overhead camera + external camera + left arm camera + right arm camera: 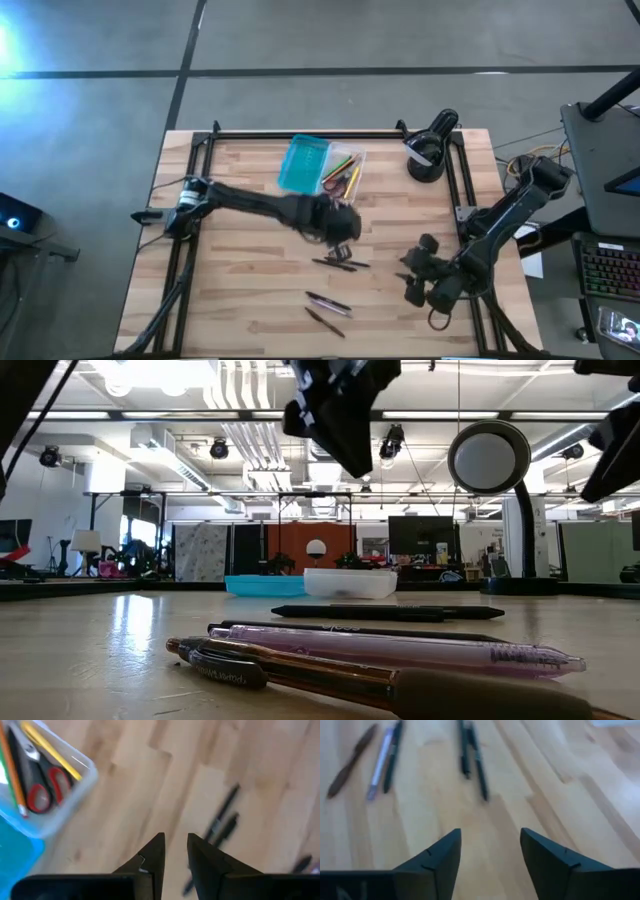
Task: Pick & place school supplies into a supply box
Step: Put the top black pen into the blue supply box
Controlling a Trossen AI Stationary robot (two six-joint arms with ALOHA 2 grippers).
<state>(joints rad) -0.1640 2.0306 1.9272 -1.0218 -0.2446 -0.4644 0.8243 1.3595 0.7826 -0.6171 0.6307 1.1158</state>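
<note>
The supply box lies open near the table's far edge, its turquoise half beside its clear half. The clear half holds red-handled scissors, a yellow pencil and an orange pencil. Two dark pens lie mid-table, and three more pens lie nearer the near edge. My left gripper hovers between the box and the two pens, narrowly open and empty. My right gripper is moving at the table's right side, open wide and facing the pens.
A black round device on a stand sits at the far right corner. A black rail frame runs around the tabletop. Bare wood lies on the left half of the table and between the two pen groups.
</note>
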